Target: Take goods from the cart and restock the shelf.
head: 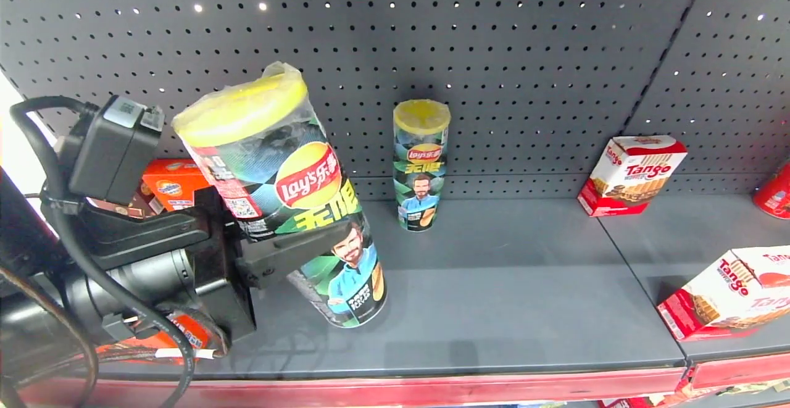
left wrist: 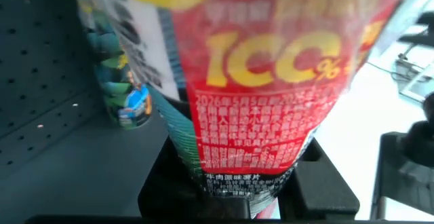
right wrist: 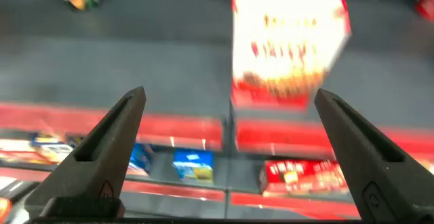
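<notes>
My left gripper (head: 287, 241) is shut on a tall chips can (head: 290, 192) with a yellow lid. It holds the can at mid-height, tilted with its top leaning left, over the left front part of the grey shelf (head: 494, 309). The can's base is at or just above the shelf board; contact is unclear. Up close, the held can (left wrist: 264, 95) shows its red label between the fingers of the left gripper (left wrist: 244, 193). A matching can (head: 421, 167) (left wrist: 125, 95) stands upright against the pegboard. My right gripper (right wrist: 230, 149) hangs open in front of the shelf edge, nothing between its fingers.
Red-and-white wafer boxes sit to the right: one (head: 629, 174) at the back, one (head: 728, 294) (right wrist: 288, 44) near the front. Orange boxes (head: 170, 183) lie behind my left gripper. A red container (head: 774, 195) is at the far right. Packaged goods (right wrist: 193, 166) fill the lower shelf.
</notes>
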Motion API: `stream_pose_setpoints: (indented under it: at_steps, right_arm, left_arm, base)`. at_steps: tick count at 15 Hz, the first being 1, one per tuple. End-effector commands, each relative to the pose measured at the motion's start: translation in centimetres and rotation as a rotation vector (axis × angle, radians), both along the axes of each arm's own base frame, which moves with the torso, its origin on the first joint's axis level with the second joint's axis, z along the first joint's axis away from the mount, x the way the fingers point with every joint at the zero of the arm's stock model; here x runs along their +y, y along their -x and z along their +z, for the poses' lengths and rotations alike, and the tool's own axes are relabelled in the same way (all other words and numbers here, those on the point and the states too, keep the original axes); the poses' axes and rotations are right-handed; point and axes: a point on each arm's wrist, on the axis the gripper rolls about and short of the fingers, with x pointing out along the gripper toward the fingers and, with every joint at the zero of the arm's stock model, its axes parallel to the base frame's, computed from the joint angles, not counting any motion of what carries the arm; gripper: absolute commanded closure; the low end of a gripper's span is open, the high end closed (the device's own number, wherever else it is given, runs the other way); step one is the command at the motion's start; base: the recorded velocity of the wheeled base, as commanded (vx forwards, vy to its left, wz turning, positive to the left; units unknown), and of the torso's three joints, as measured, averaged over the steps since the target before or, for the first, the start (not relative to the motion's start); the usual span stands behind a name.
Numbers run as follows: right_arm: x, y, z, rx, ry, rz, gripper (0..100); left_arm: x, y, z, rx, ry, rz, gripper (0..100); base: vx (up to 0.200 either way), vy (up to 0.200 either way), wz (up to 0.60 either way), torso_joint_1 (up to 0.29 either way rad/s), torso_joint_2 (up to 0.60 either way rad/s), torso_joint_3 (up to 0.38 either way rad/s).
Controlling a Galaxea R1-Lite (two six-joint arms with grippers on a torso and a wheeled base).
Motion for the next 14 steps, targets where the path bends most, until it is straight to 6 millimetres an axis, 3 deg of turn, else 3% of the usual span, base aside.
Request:
stream_pose_setpoints:
  at_steps: [1,4,7,9,12,14]
  right_arm:
    - [1.8,-8.0,6.8,0.097,0.056,0.181,0]
    - [4.4,-11.7,8.4,0.134,0.068,0.349,0]
    - [6.6,-14.4,8.3,0.202,0.077,0.506,0]
    - [8.2,-18.0,8.2,0.164,0.065,0.551,0]
    - [8.9,-22.3,7.1,0.116,0.035,0.595,0]
    - [9.6,-24.3,7.6,0.09,0.052,0.656,0]
  left_arm:
    - [0.1,-0.2,0.0,0.001,0.0,0.008,100]
    - [0.7,-0.4,-0.2,0.009,-0.004,0.037,100]
    - [0.8,-0.4,-0.3,0.01,-0.005,0.044,100]
    - [0.8,-0.4,-0.3,0.012,-0.006,0.045,100]
    - [0.8,-0.6,-0.4,0.018,-0.009,0.044,100]
    - [0.8,-0.6,-0.6,0.024,-0.012,0.041,100]
  base:
    - [0.0,0.0,0.0,0.0,0.0,0.0]
    - [0.0,0.0,0.0,0.0,0.0,0.0]
    - [0.0,0.0,0.0,0.0,0.0,0.0]
    - [0.0,0.0,0.0,0.0,0.0,0.0]
    - [0.0,0.0,0.0,0.0,0.0,0.0]
    - [0.0,0.0,0.0,0.0,0.0,0.0]
